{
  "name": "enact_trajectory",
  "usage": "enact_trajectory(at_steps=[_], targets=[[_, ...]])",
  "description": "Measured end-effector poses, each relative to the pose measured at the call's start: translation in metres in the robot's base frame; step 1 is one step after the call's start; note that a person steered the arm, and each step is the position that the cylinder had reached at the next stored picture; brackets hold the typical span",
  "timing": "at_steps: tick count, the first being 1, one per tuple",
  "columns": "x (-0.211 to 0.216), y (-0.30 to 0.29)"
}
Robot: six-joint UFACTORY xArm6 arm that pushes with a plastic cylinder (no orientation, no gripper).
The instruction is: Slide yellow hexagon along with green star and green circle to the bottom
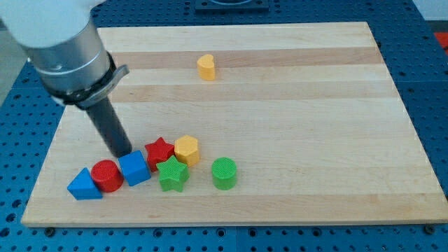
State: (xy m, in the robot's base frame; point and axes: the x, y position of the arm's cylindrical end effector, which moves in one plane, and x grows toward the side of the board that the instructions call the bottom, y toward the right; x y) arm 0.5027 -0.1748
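Note:
The yellow hexagon [187, 150] sits low on the wooden board [280, 105], touching the red star [159, 151] on its left. The green star [172, 174] lies just below both. The green circle [225, 173] stands apart, to the right of the green star. My tip [121, 152] is at the view's left of this cluster, right above the blue cube [134, 168] and left of the red star.
A red circle [107, 176] and a blue triangle [85, 185] lie in a row left of the blue cube, near the board's bottom left edge. A yellow heart-like block [206, 67] stands alone near the top.

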Motion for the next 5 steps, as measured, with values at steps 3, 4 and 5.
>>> enact_trajectory(at_steps=[3, 4, 5], targets=[[0.05, 0.011], [0.05, 0.011], [-0.001, 0.018]])
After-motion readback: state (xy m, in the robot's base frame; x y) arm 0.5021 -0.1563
